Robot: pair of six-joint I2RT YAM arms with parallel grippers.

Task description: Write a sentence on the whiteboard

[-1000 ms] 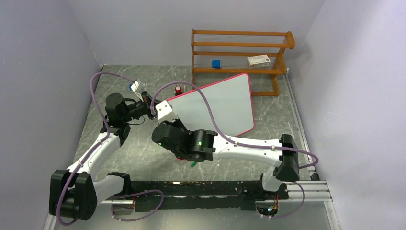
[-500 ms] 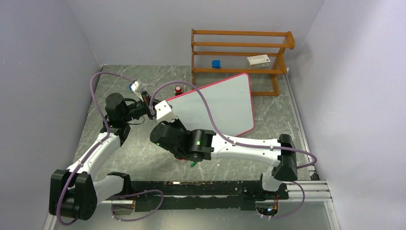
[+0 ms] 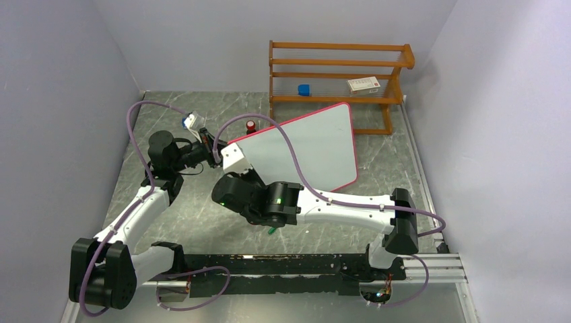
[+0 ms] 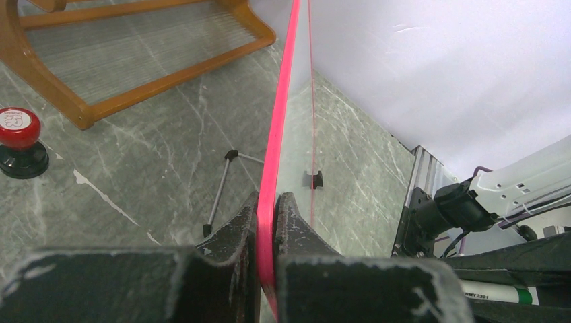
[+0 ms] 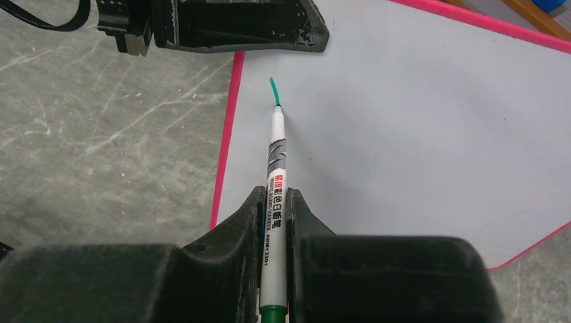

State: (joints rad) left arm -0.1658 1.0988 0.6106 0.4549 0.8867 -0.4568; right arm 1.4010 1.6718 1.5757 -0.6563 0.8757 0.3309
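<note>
Pink-red framing edges the whiteboard (image 3: 316,148), which stands tilted at mid-table, just in front of the wooden rack (image 3: 337,74). The left gripper (image 4: 268,202) is clamped tight on the board's left frame, steadying it. The right gripper (image 5: 274,198) is closed on a green whiteboard marker (image 5: 276,158), whose tip touches the white face near that left edge, at the lower end of a short green stroke (image 5: 274,91).

Writing looks barely begun: one mark, no letter to read. The next move probably calls for drawing the tip along with light, even pressure while the left grip holds the board firm.

On the rack's middle shelf sit a small blue block (image 3: 304,89) and a white box (image 3: 363,84), well apart. A red-topped knob (image 4: 19,128) stands on the stone-patterned table (image 3: 195,215) beside the rack.
</note>
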